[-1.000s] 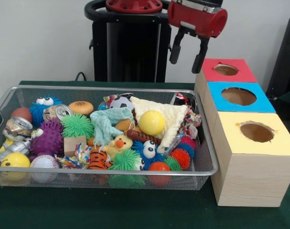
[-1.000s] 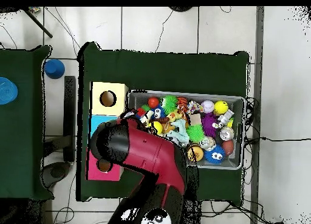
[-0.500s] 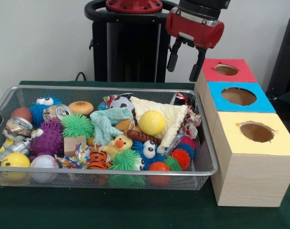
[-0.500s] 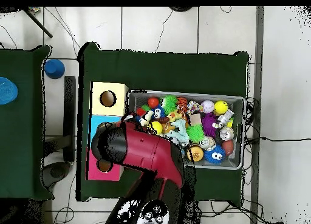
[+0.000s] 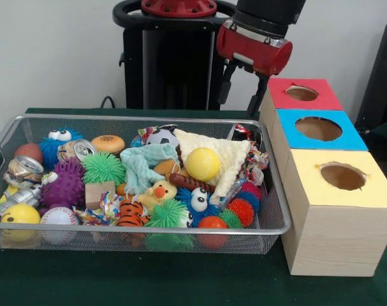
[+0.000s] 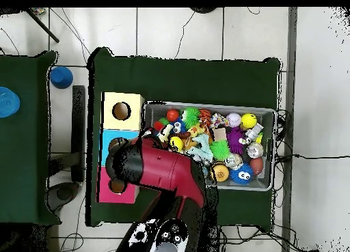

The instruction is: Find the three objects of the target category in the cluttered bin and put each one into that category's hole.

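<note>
My gripper (image 5: 239,97) hangs open and empty above the far right corner of the wire bin (image 5: 271,224), just left of the red box (image 5: 322,97). The bin is packed with toys: a yellow ball (image 5: 202,164) on a cream cloth (image 5: 230,155), a soccer ball (image 5: 162,138), a rubber duck (image 5: 160,190), a toy tiger (image 5: 131,214), a green spiky ball (image 5: 102,167), a purple spiky ball (image 5: 65,183) and two crushed cans (image 5: 83,149) (image 5: 24,169). In the overhead view the red arm (image 6: 160,169) hides the gripper and the bin's left end.
Three boxes with round holes stand in a row right of the bin: red, blue (image 5: 347,139) and yellow (image 5: 373,190). Overhead, the yellow box (image 6: 133,102) lies farthest from the robot's base. The black pedestal (image 5: 174,64) stands behind the bin.
The gripper has moved left and slightly down in the front view, away from the red box and over the bin's far right corner. It stayed open and the toys have not shifted.
</note>
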You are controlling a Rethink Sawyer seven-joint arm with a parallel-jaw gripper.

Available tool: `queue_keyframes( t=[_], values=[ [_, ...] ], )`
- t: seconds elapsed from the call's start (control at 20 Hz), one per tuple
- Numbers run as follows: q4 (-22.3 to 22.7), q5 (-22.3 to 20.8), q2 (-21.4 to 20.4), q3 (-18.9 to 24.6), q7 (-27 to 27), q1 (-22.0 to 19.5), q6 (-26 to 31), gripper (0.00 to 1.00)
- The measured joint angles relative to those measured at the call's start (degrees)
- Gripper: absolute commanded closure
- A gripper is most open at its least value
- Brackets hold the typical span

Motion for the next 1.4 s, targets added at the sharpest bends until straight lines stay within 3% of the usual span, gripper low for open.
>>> queue_keyframes(
  t=[0.85, 1.4],
  values=[
    [-0.1, 0.0, 6.7, 0.7, 0.0, 0.0, -14.0, 0.0],
    [-0.2, 0.0, 10.4, 0.7, 0.0, 1.3, -19.1, 0.0]
  ],
)
